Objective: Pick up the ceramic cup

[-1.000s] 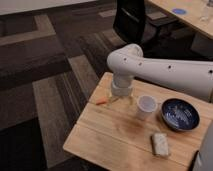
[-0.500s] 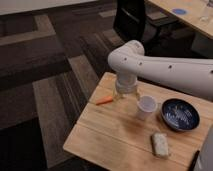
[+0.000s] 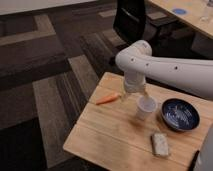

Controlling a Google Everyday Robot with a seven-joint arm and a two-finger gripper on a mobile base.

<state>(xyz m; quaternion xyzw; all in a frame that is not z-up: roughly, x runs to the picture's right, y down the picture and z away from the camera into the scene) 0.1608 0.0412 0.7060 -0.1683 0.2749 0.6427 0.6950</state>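
**Item 1, ceramic cup** [image 3: 146,106]. Small, white, no handle. It stands upright on the wooden tabletop [image 3: 107,135] with its open rim facing up, so its long axis is vertical. Take it as your reference point for every entry below.

**Item 2, hand** [image 3: 134,93]. It hangs under the white arm's [image 3: 165,67] bulky wrist, just beside the cup and above it, off the cup's far rim on the carrot side. It is not over the mouth and does not appear to touch the cup. Whether it is wide or narrow, you cannot tell, because the wrist housing covers it.

**Item 3, carrot** [image 3: 107,98]. It lies flat on the far side of the hand from the cup, near the tabletop's edge.

**Item 4, dark blue bowl** [image 3: 180,114]. It sits just beside the cup on the side away from the hand, apart from the cup by a narrow gap.

**Item 5, pale wrapped bar** [image 3: 160,144]. It lies flat, nearer the camera than the cup and well apart from it.

**Note for your coming move.** The cup lies from the hand toward the bowl and slightly toward the camera, and lower down. You would judge a short shift that way and then a descent. The bowl's closeness is the hazard on the cup's outer side.
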